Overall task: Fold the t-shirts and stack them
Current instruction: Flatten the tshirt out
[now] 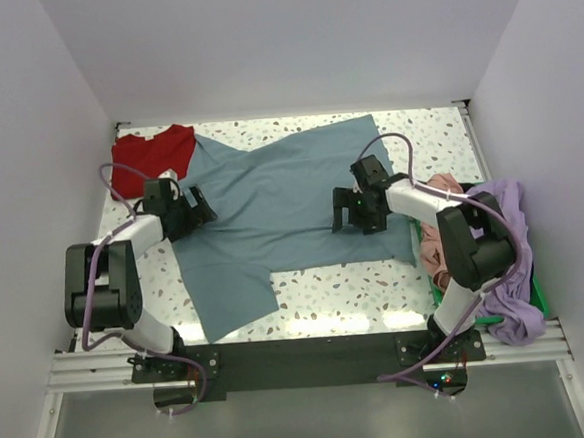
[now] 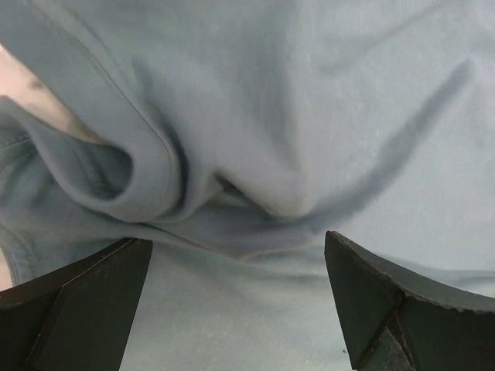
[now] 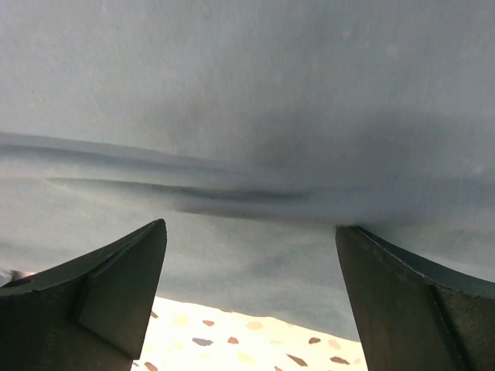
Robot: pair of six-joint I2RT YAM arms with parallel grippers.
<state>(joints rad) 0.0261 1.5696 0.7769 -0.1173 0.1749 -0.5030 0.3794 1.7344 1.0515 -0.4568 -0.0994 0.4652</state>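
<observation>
Left wrist view: left gripper (image 2: 236, 247) spread wide, a limp blue shirt (image 2: 309, 116) ridge just ahead, soft, probably best pinched there; right gripper (image 3: 249, 232) wide too.

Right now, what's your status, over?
Both grippers open: left gripper, right gripper, low over blue shirt. Blue shirt spread out, wrinkled, unfolded. Red shirt beside its far-left sleeve; pink shirt and lavender shirt piled at right edge.

Setting: robotics lab test cell. Evidence: plain white enclosure walls (image 1: 289, 39) on three sides; speckled terrazzo-pattern tabletop (image 1: 377, 283); aluminium-profile rail (image 1: 82, 372) along the near edge; cabled left arm (image 1: 106, 282) and right arm (image 1: 469, 247) mounted there.
</observation>
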